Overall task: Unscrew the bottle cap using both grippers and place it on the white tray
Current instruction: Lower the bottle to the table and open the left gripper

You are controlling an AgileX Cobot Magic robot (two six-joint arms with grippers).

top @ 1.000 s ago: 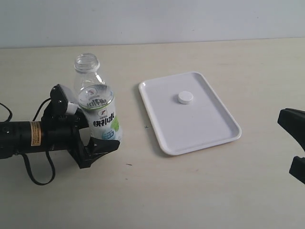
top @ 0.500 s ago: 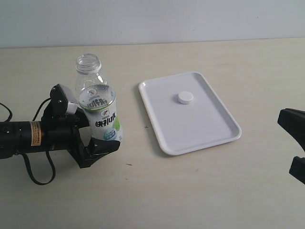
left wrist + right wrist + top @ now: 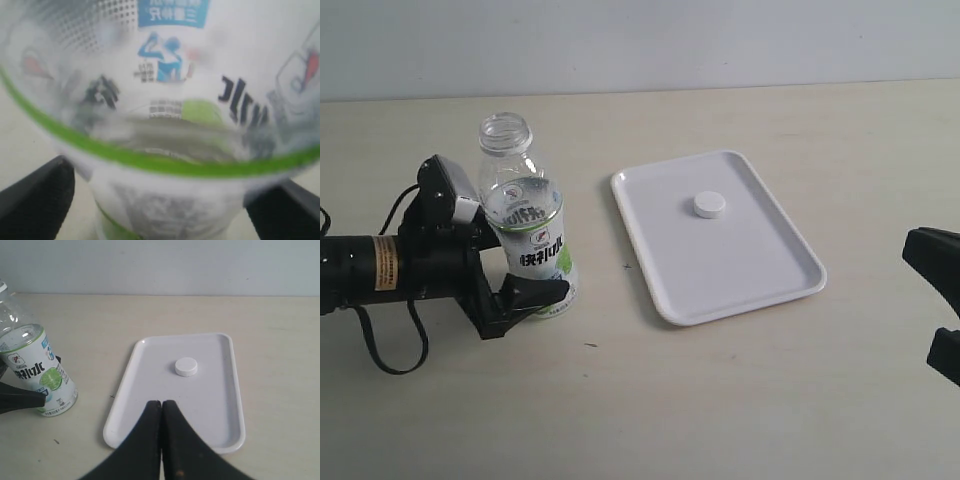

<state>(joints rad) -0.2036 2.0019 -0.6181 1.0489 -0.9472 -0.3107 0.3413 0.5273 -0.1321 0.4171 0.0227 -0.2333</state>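
The clear bottle stands upright and uncapped on the table, left of the white tray. The white bottle cap lies on the tray's far half, also shown in the right wrist view as the cap on the tray. My left gripper is open around the bottle's base, with one finger in front and the other hidden behind it. The label fills the left wrist view, with black fingers at both edges. My right gripper is shut and empty, hovering to the right of the tray.
The beige table runs back to a pale wall. Black parts of the right arm show at the right edge of the exterior view. The left arm's cable loops on the table beside the arm.
The bottle has stayed upright on the table. The left arm has since drawn back slightly to the left while the bottle stayed put. The right arm has not moved.
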